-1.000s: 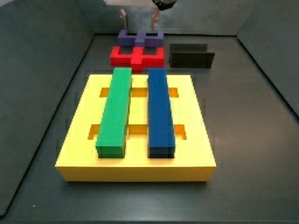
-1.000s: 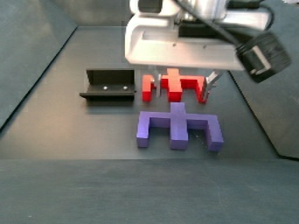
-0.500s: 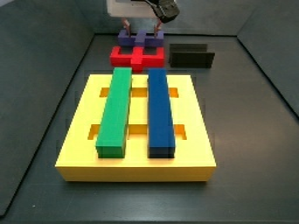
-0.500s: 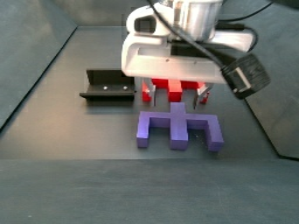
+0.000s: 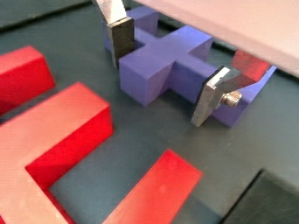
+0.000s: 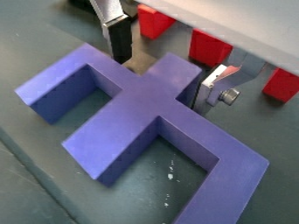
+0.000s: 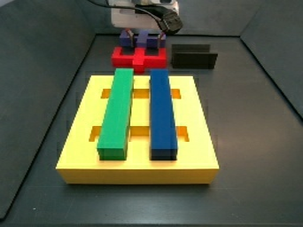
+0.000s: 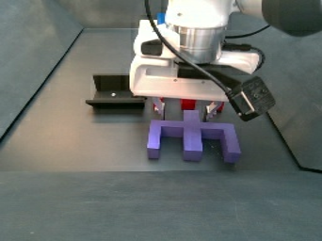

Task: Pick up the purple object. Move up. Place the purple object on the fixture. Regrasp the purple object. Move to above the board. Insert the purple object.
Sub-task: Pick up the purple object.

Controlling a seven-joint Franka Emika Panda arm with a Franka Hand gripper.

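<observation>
The purple object (image 8: 191,138) lies flat on the dark floor, legs towards the camera in that side view. It is also in the other side view (image 7: 142,40) and in both wrist views (image 5: 163,66) (image 6: 128,114). My gripper (image 8: 186,111) is lowered over it. The fingers (image 5: 121,39) straddle its middle stem with the jaws open, a small gap showing beside one finger (image 6: 117,39). The gripper's midpoint lies on the stem (image 5: 163,86) (image 6: 163,79). The black fixture (image 8: 115,92) (image 7: 194,57) stands empty beside it. The yellow board (image 7: 83,142) lies nearer the front.
A red notched block (image 7: 140,58) (image 5: 59,131) (image 6: 222,44) lies right next to the purple object, between it and the board. A green bar (image 7: 116,111) and a long blue bar (image 7: 162,111) sit in the board's slots. Dark walls enclose the floor.
My gripper has come down from above until its open fingers sit on either side of the purple object's stem. The blocks have not moved.
</observation>
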